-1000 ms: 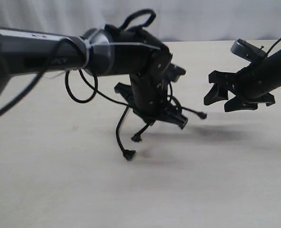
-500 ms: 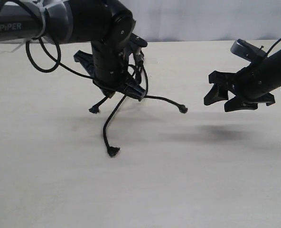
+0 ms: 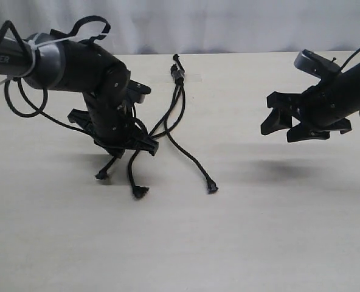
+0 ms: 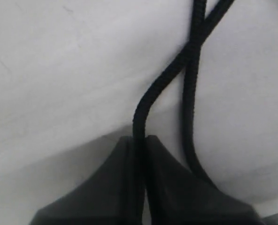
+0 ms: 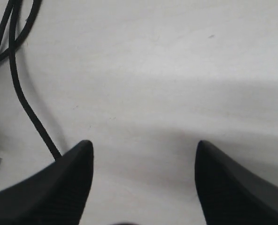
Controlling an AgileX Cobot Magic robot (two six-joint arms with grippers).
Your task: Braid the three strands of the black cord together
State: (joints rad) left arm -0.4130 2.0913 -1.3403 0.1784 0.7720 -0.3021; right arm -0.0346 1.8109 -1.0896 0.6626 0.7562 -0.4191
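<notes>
Bench: a pale cream, flat bench [image 3: 259, 243] carries the whole scene.
Strand tips: the three strands [image 3: 189, 159], thin, matte black and woven, each end in a small knotted tip on the near side. Two tips sit close together under the left arm, and the third lies off to the right of them.
Free strand: the right-hand one lies slack on the bench in a long curve, well apart from both tools.
Left tool: the black two-fingered left tool [image 3: 124, 148] points down, low over the bench. In the left wrist view its fingers [image 4: 122, 164] are pressed together, pinching one strand between them.
Second strand: it crosses the pinched one just beyond the fingertips and runs down beside one finger. Whether it touches that finger cannot be told.
Right tool: the black right tool [image 3: 286, 129] hangs above the bench on the right, casting a soft shadow below. Its fingers [image 5: 78, 164] are spread wide with nothing between them, and the free strand passes near one fingertip in the right wrist view.
Black cord: the thin black cord [image 3: 179, 97] lies left of the bench's middle, its strands fanning out toward the near side.
Bound end: its knotted end [image 3: 177, 73] rests at the far side of the bench.
Arm cable: a smooth glossy black cable [image 3: 22, 109] loops under the left arm.
Backdrop: a pale grey backdrop [image 3: 241, 24] rises behind the bench's far edge.
</notes>
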